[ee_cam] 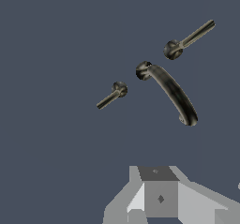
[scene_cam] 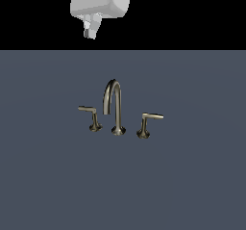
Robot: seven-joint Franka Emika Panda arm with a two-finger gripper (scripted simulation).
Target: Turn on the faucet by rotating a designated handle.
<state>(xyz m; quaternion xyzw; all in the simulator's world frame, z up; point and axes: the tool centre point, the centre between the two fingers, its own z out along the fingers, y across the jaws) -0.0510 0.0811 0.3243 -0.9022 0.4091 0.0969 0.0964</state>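
The handle point(scene_cam: 92, 117) stands on the worktop point(scene_cam: 192, 176) at the exterior view's left of the spout point(scene_cam: 114, 104). Your hand point(scene_cam: 91, 29) hangs well above; its opening cannot be told. Descend beside the lever tip, then push sideways.

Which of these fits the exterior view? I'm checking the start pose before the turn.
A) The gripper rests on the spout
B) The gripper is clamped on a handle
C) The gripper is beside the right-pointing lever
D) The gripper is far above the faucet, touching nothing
D: the gripper hangs at the top of the exterior view, well clear of the faucet and its left-pointing handle.
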